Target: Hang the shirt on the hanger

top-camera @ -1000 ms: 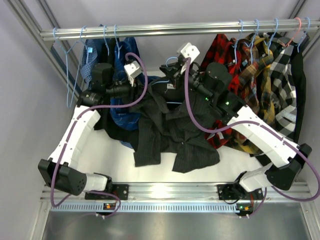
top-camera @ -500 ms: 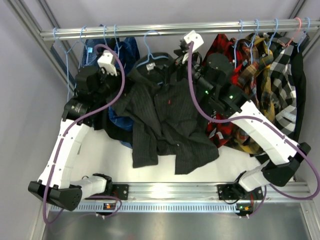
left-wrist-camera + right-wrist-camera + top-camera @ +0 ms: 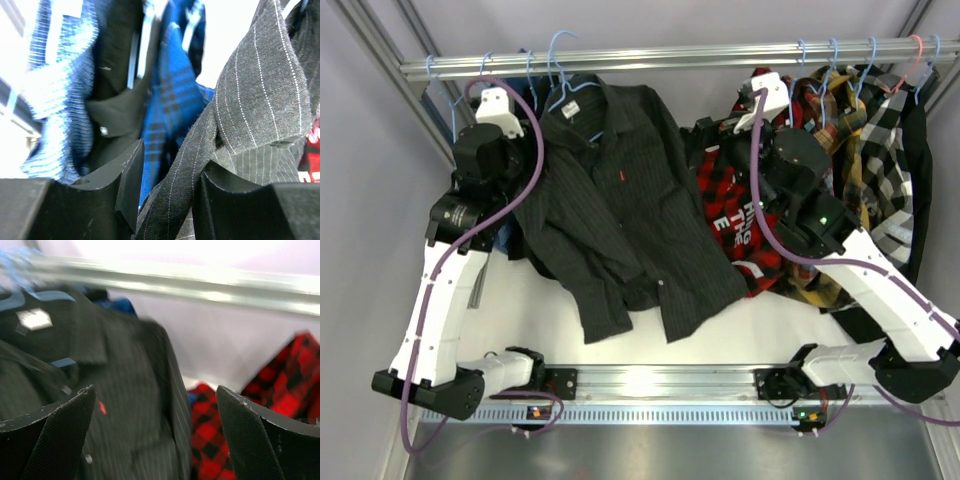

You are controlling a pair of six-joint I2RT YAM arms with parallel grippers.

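Up at the left end of the silver metal rail, the dark charcoal pinstriped button-up shirt hangs on the thin light-blue wire hanger, whose hook sticks up in front of the rail, not yet on it. The collar sits at the top with the hanger wire showing inside it, and the front falls open. The shirt's lower hem and one sleeve drape onto the white table.

The left gripper is at the shirt's left shoulder side. Its jaws stand narrow, and a twisted fold of the pinstriped cloth fills the gap between them. A blue checked shirt hangs just behind that fold.

The right gripper is near the shirt's other shoulder, apart from the cloth. Its jaws are spread wide with nothing between them. A red-and-black buffalo plaid shirt hangs just beside the dark shirt on the right, touching its edge.
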